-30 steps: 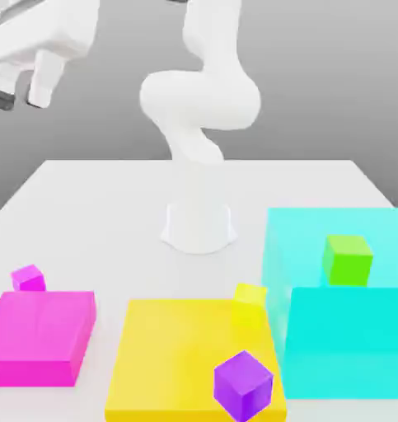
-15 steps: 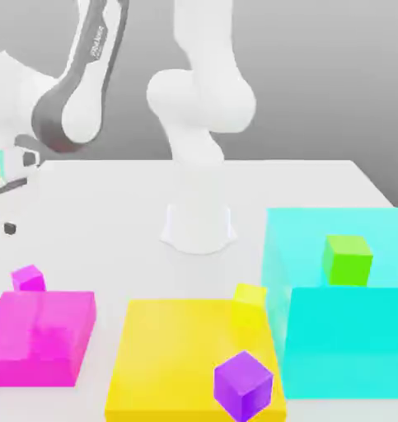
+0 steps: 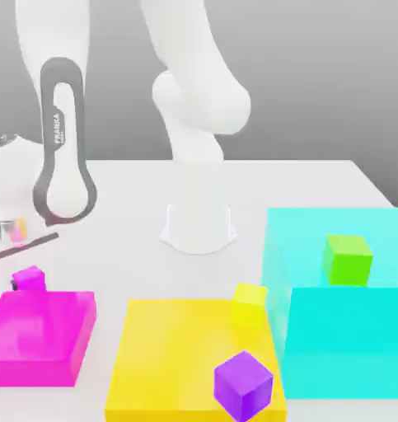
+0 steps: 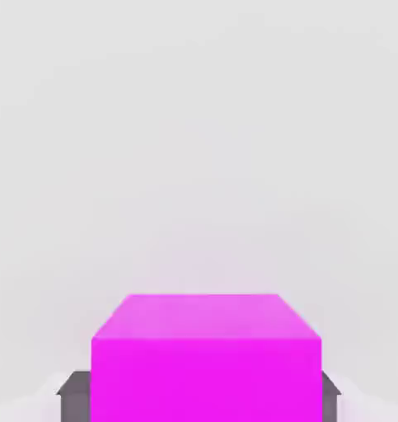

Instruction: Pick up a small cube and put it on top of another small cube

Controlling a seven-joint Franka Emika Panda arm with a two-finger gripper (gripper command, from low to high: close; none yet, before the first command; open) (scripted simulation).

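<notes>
Exterior view: gripper [image 3: 19,278] lowered at the view's left, closed on the small magenta cube [image 3: 29,279] (resting on the white table [image 3: 119,222], just behind the flat magenta block [image 3: 39,334]). Hand view: magenta cube [image 4: 206,358] clamped between dark fingertips [image 4: 72,391]. Elsewhere: small purple cube [image 3: 243,384] on yellow slab [image 3: 173,354]; small yellow cube [image 3: 250,303] behind; small green cube [image 3: 347,259] on cyan block [image 3: 350,346].

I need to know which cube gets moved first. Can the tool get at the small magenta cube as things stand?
Probably yes: the tool is already shut on the small magenta cube, a pad on each side.
</notes>
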